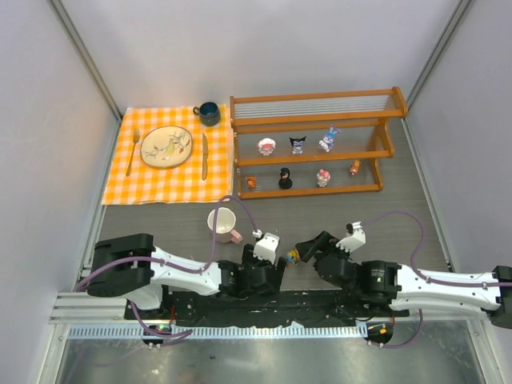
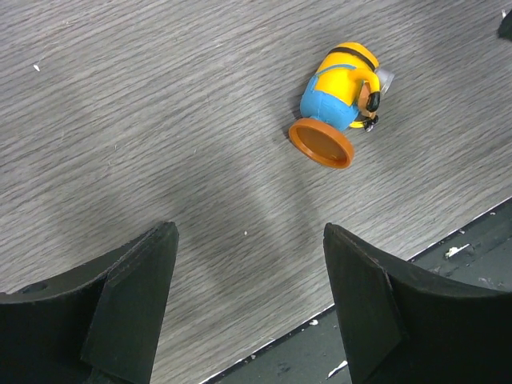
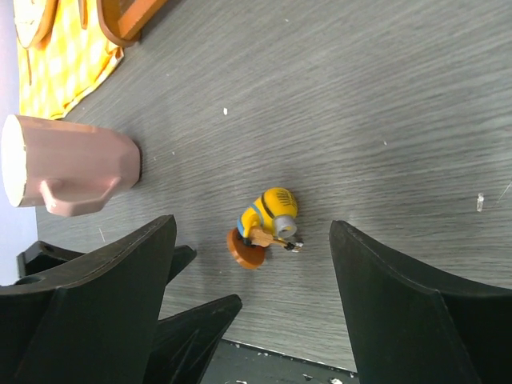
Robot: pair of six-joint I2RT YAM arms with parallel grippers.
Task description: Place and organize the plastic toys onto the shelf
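- We see the left arm parked low and the right arm moving in toward the toy, and the left end effector (image 2: 248,240) and right end effector (image 3: 252,232) are both wide open, gripping nothing.
- The yellow minion toy (image 2: 340,88) lies tipped over on the desk (image 2: 160,96) between them, near the pink mug (image 3: 68,172).
- Seven other toys (image 1: 298,144) stand on the shelf (image 1: 316,160).

The shelf (image 1: 316,144) stands at the far right of the counter (image 1: 160,220), with 3 toys (image 1: 298,144) on its upper rail and 4 toys (image 1: 285,178) on the lower. A yellow toy (image 1: 293,256) lies right of the mug (image 1: 224,225), between the jaws of the left arm (image 1: 192,272) and the right arm (image 1: 416,282).
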